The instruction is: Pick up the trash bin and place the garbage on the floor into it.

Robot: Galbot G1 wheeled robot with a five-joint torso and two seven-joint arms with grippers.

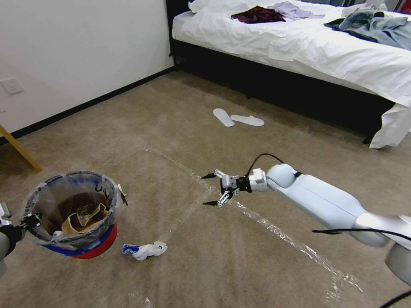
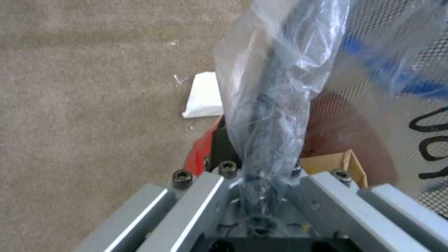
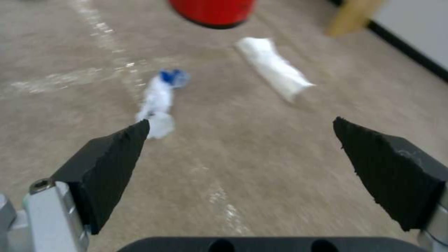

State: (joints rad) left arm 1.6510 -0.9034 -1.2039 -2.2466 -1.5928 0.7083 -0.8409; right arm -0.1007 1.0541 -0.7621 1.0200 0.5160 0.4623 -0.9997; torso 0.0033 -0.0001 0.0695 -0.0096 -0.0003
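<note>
Left gripper [image 1: 25, 222] pinching bag-lined rim of trash bin [image 1: 92, 244], bin lifted above floor [image 1: 180, 128]. Right gripper [image 1: 209, 189] fingers spread, hovering over carpet. White-blue tissue [image 1: 144, 250] beside bin.

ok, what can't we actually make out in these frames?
- Left gripper, left wrist view: the liner bag covers the fingertips on the trash bin rim.
- Head view: bin hides the white tissue behind it.
- Bin contents, head view: brown paper visible, the rest hidden beneath it.
- Right wrist view: blue-and-white scrap blurred, type unclear.
</note>
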